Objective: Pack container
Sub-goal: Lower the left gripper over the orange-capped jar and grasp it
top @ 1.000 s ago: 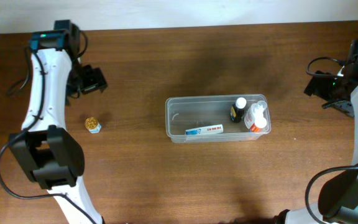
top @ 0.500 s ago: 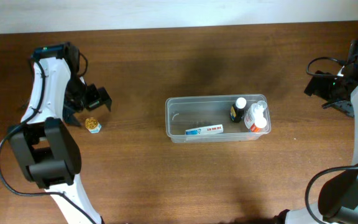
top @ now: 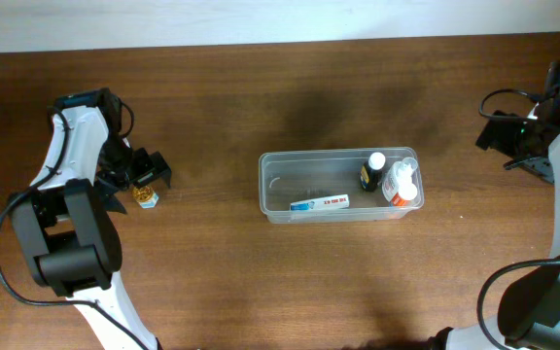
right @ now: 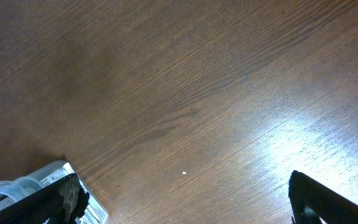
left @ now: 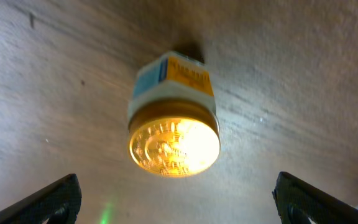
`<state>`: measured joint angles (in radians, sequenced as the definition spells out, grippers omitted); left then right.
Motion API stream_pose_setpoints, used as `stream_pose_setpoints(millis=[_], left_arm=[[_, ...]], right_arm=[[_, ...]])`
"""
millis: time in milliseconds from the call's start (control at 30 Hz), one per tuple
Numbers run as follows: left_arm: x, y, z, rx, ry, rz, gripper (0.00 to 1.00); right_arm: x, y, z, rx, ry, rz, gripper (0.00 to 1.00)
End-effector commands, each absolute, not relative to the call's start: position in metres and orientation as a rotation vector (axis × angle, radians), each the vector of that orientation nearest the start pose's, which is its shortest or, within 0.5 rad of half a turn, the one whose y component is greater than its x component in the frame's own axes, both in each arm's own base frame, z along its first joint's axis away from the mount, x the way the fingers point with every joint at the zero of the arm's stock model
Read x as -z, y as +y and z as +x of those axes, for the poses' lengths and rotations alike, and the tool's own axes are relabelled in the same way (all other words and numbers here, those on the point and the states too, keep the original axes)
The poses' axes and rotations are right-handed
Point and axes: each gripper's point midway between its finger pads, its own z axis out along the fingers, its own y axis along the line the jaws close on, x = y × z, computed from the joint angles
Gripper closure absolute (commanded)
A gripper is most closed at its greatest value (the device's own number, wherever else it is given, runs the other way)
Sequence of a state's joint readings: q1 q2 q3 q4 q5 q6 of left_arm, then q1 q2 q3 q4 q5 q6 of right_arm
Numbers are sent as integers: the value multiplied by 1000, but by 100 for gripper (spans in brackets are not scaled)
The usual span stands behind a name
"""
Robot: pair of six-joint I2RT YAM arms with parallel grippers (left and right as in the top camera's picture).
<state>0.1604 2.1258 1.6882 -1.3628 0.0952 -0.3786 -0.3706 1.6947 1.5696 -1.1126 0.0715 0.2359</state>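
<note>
Container lies well to the right of the left claw, holding a flat tube, a dark bottle and a white bottle. The left claw's jaws gape wide and grip nothing. A gold-lidded jar stands just ahead, between the fingers, untouched. The right claw, near the container's far end, is also spread wide and empty.
</note>
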Motion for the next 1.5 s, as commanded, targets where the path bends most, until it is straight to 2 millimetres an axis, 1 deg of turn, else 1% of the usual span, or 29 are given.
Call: stream_pose_setpoints(millis=[0, 67, 167, 400, 633, 933, 967, 1100, 1133, 1200, 1233, 1333, 1467], left_arm=[[-43, 55, 351, 13, 3233, -904, 1], [-41, 55, 353, 14, 3225, -901, 1], [-39, 55, 350, 11, 3234, -903, 1], [-21, 54, 341, 3, 3249, -907, 1], [-17, 59, 352, -20, 3200, -890, 1], [-17, 61, 354, -42, 3192, -881, 1], [-17, 60, 353, -41, 3197, -879, 2], [-18, 57, 350, -40, 3212, -875, 11], [-18, 57, 350, -41, 3213, -875, 18], [-18, 57, 350, -41, 3213, -876, 27], [-18, 57, 350, -41, 3213, -876, 30], [-18, 57, 350, -41, 3213, -875, 35], [-18, 57, 351, -41, 3210, -875, 38]], right_arm=[[-172, -154, 352, 153, 2672, 876, 2], [-172, -154, 352, 153, 2672, 876, 2], [-172, -154, 352, 153, 2672, 876, 2], [-172, -154, 352, 153, 2672, 876, 2], [-172, -154, 352, 153, 2672, 876, 2], [-172, -154, 352, 153, 2672, 876, 2], [-172, -154, 352, 153, 2672, 876, 2], [-172, -154, 352, 153, 2672, 876, 2], [-172, -154, 352, 153, 2672, 876, 2], [-172, -154, 352, 153, 2672, 876, 2], [-172, -154, 352, 153, 2672, 876, 2], [-172, -154, 352, 153, 2672, 876, 2], [-172, -154, 352, 153, 2672, 876, 2]])
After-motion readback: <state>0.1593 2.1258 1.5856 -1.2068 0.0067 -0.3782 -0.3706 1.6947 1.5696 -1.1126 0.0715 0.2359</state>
